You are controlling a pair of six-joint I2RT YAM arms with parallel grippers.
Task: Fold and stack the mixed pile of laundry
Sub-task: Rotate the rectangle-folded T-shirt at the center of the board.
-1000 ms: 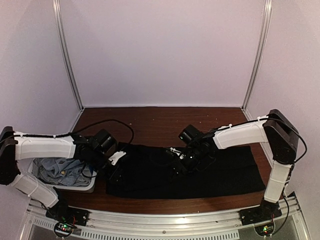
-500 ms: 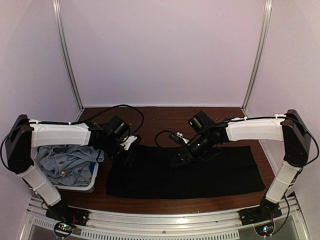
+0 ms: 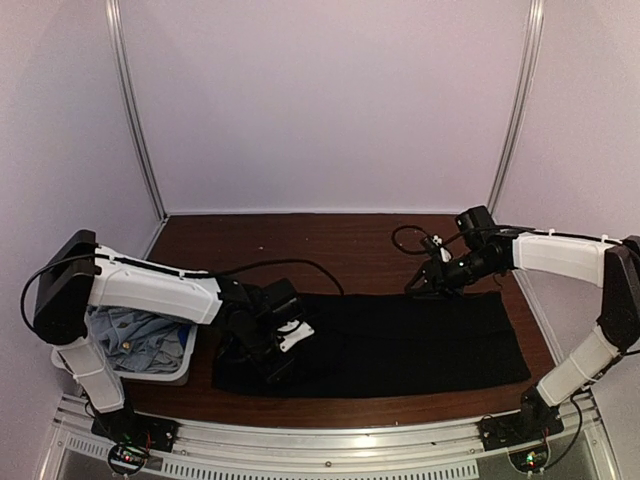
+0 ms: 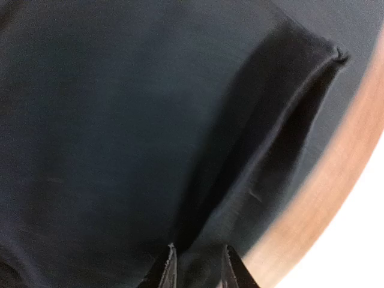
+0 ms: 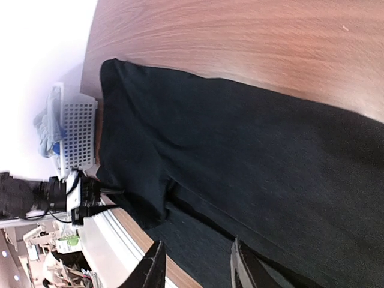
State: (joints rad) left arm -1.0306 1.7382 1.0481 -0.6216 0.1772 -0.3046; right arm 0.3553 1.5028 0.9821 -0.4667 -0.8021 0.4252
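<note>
The far half of the counter (image 3: 320, 235) is bare wood, open from wall to wall apart from a black cable (image 3: 305, 263) looping across it left of centre. The shirt (image 3: 420, 345) lies flat and low over the near middle, leaving thin strips of wood along the near edge and at the right. The basket (image 3: 170, 372) fills the near left corner. The left arm (image 3: 160, 290) reaches over it, with its wrist on the shirt's left end. The right arm (image 3: 560, 255) crosses the far right corner, ending at the shirt's far edge. Walls close in three sides.

Black shirt (image 3: 400, 345) spread flat on table (image 3: 330, 250) (left hem rumpled); denim piece (image 3: 135, 335) heaped in basket (image 3: 160, 373).
</note>
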